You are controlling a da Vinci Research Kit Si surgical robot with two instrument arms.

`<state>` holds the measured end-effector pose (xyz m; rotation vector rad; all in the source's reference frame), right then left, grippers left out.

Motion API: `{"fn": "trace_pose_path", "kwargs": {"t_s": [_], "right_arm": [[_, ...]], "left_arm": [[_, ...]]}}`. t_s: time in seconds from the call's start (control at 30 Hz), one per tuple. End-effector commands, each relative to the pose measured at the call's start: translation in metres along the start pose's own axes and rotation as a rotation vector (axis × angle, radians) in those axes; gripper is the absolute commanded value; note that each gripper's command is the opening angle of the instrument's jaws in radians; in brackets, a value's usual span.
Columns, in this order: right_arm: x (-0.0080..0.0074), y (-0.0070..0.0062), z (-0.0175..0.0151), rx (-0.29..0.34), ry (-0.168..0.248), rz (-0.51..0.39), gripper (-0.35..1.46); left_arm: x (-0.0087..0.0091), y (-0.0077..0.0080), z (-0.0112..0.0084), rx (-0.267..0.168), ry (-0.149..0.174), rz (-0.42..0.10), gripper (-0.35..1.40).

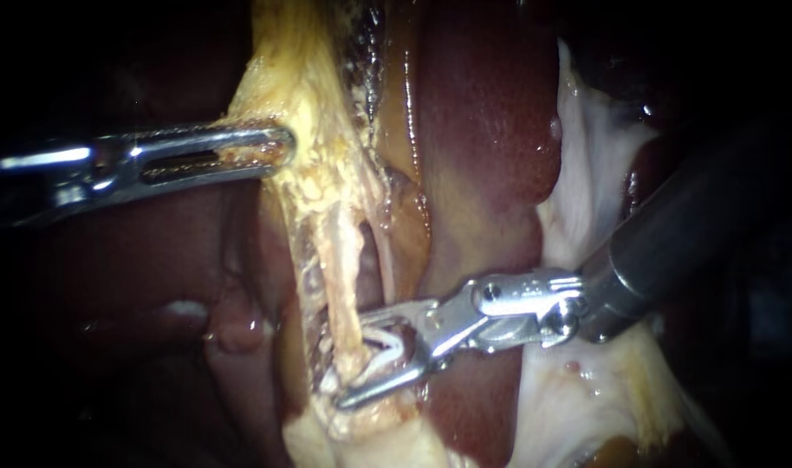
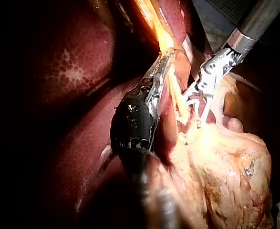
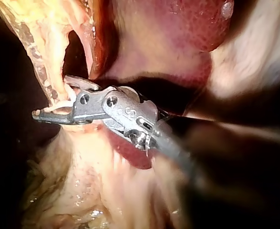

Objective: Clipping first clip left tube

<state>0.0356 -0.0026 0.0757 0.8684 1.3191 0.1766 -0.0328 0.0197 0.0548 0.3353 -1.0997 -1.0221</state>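
Slippage was the hazard I judged nearest. The white V-shaped clip [image 1: 391, 345] sat spread in the jaws of my right instrument [image 1: 353, 360], both jaws bearing on it. The pale yellow cord-like tube [image 1: 342, 277] passed between the clip's legs at about six o'clock in the endoscope view.

If the tube lay too near the open ends when the jaws closed, the clip could have caught only part of it, or pinched the filmy tissue [image 1: 305, 269] beside it instead. The lower jaw reached past the tube toward seven o'clock. I could not tell whether its tip was free of the tissue behind, and a snagged tip might have torn something on closing. Too hard a pull from my left instrument [image 1: 279, 146] could also have torn the strand.

That instrument lay in from nine o'clock, nearly level. Its slotted steel jaws were pinched on the ragged yellow fatty tissue [image 1: 314, 95] at about eleven o'clock, drawing it taut at twelve o'clock from the tube. My right shaft ran in from three o'clock, sloping toward the centre, with the wrist bent so the jaws pointed toward eight o'clock beside the glossy dark red liver [image 1: 491, 130].
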Motion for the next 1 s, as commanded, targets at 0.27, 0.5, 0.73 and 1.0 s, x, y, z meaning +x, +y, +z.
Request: {"fn": "trace_pose_path", "kwargs": {"t_s": [0.27, 0.5, 0.73, 1.0], "right_arm": [[0.0001, 0.0000, 0.0006, 0.034, 0.022, 0.016, 0.25], [-0.0003, 0.0001, -0.0001, 0.007, 0.026, 0.015, -0.35], [-0.0007, 0.0005, -0.0004, 0.005, 0.020, 0.015, -0.35], [-0.0008, 0.0004, -0.0003, 0.006, 0.019, 0.014, -0.35]], "left_arm": [[0.0000, 0.0000, 0.0000, 0.000, 0.000, 0.000, -0.35], [0.0000, 0.0000, 0.0001, 0.000, 0.000, 0.000, -0.35], [0.0001, 0.0000, 0.0001, 0.000, 0.000, 0.000, -0.35], [0.0001, 0.0000, 0.0000, 0.000, 0.000, 0.000, -0.35]]}}
